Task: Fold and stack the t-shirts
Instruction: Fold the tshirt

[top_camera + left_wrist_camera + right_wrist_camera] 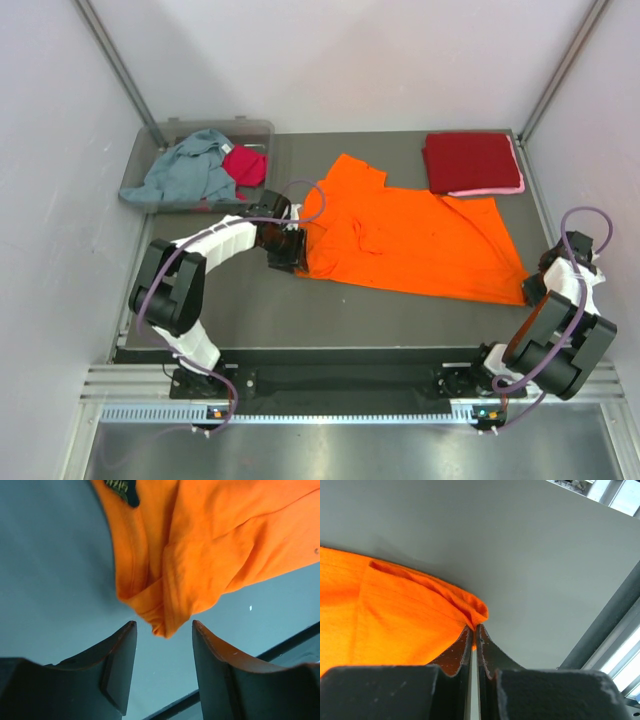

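Note:
The bright orange t-shirt (410,235) lies spread across the middle of the table, partly rumpled. My left gripper (292,250) stands open at its left corner. In the left wrist view a bunched point of the orange cloth (200,555) reaches just to the line between the fingertips of the left gripper (164,623), and nothing is clamped. My right gripper (530,290) sits at the shirt's near right corner. In the right wrist view the right gripper (475,626) is shut on the edge of the orange cloth (385,610). A folded dark red t-shirt (470,160) lies on a pink one (490,190) at the back right.
A clear plastic bin (160,135) at the back left holds a grey-blue t-shirt (185,170) and a magenta one (245,163). White walls close in the table on the left, right and back. The table's near edge runs just in front of the arm bases.

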Available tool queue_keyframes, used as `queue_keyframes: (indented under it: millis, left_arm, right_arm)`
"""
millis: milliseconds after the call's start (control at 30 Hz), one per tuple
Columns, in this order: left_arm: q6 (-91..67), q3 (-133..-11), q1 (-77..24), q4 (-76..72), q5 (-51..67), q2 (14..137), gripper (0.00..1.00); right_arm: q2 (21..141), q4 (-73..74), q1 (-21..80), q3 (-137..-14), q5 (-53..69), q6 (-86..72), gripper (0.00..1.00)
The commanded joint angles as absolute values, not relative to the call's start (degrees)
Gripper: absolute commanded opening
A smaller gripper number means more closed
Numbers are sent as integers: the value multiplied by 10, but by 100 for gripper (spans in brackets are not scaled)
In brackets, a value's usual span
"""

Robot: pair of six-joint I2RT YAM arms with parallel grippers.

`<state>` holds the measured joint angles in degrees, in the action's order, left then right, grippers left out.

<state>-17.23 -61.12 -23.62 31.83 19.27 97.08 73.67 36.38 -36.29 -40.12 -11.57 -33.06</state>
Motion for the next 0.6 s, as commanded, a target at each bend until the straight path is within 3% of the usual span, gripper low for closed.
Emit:
queue_keyframes:
  millis: [0, 433, 500, 567]
  left_arm:
    - [-171, -591, -236, 305, 178, 917, 54]
    - [-207, -555, -236, 214, 205, 940, 49]
    - [-209, -560, -236, 211, 197, 946, 43]
    - [-211, -569, -236, 218, 188, 954, 28]
  right_arm:
    - [736, 349, -373, -411, -118, -324, 0]
    - [738, 343, -373, -404, -111, -320, 0]
    - [737, 344, -373, -403, -111, -319, 0]
    - [737, 343, -373, -404, -111, -320, 0]
